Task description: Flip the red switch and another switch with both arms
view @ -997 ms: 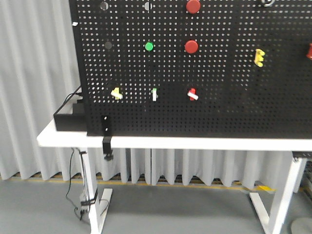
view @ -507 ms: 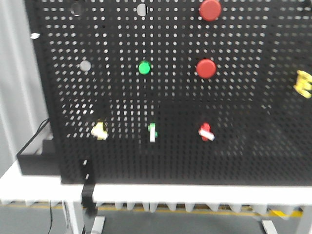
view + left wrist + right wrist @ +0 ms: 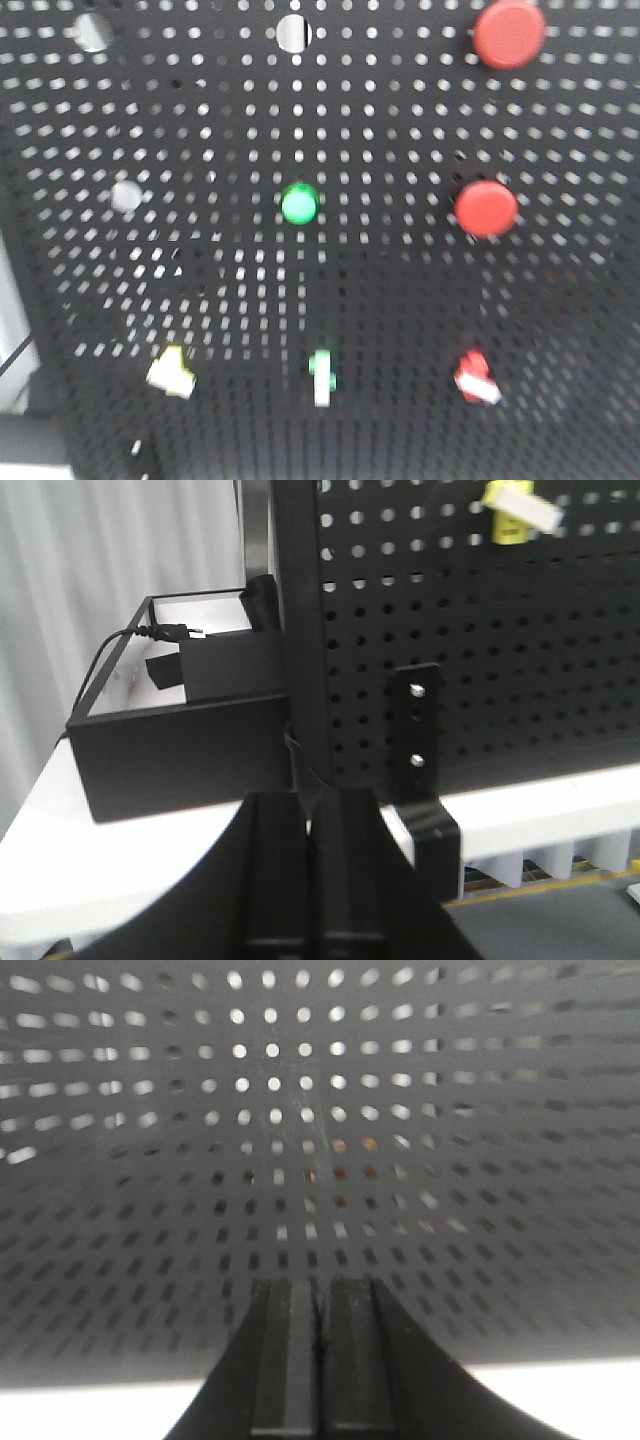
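Note:
The red switch (image 3: 476, 377), a small toggle with a white-tipped lever, sits low on the right of the black pegboard (image 3: 380, 270) in the front view. The other switch, a pale yellow-white toggle (image 3: 171, 372), is low on the left; it also shows at the top of the left wrist view (image 3: 518, 510). My left gripper (image 3: 311, 810) is shut and empty, below that toggle near the board's left edge. My right gripper (image 3: 322, 1295) is shut and empty, facing bare pegboard (image 3: 300, 1140). Neither gripper appears in the front view.
A green-and-white toggle (image 3: 322, 375) sits between the two switches. Above are a green button (image 3: 299, 204) and two big round red buttons (image 3: 486, 208) (image 3: 509, 33). A black box (image 3: 175, 730) with a cable stands left of the board on the white table (image 3: 120, 860), beside a black bracket (image 3: 420, 740).
The front view has closed in on the pegboard over the last second; the switches and buttons loom larger and lower, and the table and floor have dropped out of view.

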